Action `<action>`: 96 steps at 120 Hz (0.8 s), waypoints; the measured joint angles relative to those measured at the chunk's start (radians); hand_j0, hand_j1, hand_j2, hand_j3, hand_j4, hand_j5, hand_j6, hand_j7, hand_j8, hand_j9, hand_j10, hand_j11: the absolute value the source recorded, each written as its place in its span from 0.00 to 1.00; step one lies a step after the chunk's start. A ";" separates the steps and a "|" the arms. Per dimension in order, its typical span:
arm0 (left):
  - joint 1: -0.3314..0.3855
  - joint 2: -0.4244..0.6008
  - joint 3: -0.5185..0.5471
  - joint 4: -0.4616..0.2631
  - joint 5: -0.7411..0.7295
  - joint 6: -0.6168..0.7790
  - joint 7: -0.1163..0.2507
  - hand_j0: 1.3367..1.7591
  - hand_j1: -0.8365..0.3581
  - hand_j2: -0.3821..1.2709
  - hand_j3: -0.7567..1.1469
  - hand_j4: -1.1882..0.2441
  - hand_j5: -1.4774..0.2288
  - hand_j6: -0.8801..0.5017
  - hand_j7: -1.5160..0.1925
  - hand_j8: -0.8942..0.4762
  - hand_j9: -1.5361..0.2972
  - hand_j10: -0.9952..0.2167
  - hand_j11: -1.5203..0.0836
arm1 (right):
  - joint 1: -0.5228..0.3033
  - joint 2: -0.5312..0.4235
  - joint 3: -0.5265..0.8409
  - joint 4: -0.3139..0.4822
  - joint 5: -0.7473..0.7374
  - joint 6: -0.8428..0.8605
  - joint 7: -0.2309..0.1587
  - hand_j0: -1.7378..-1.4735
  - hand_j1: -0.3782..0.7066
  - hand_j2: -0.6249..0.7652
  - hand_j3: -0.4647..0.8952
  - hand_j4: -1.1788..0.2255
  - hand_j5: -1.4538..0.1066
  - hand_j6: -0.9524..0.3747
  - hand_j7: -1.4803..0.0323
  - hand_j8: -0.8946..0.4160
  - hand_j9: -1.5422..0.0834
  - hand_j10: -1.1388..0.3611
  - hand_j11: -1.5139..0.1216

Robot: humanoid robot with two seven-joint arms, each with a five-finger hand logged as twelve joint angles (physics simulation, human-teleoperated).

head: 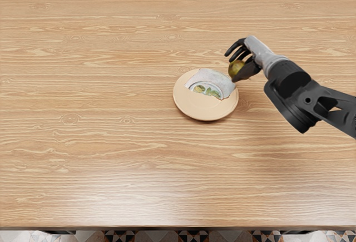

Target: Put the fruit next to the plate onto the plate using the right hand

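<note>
Holding roundish fruit, right hand, near plate

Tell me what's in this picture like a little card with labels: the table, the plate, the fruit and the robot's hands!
table: wooden table, seen from above
plate: round tan plate, near the middle of the table
fruit: small yellow-green fruit, by the plate's upper right edge, not lying on the plate
right hand: right hand, fingers curled around the fruit
left hand: not in view
</note>
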 joint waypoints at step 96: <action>0.000 0.000 0.000 0.000 0.000 0.000 0.000 0.76 0.99 0.23 0.40 0.83 0.87 0.64 0.89 0.65 0.84 0.82 0.95 | 0.012 0.104 -0.001 -0.001 0.000 -0.002 0.000 0.30 0.59 0.60 0.34 0.42 0.43 0.27 0.47 0.36 0.47 0.44 0.45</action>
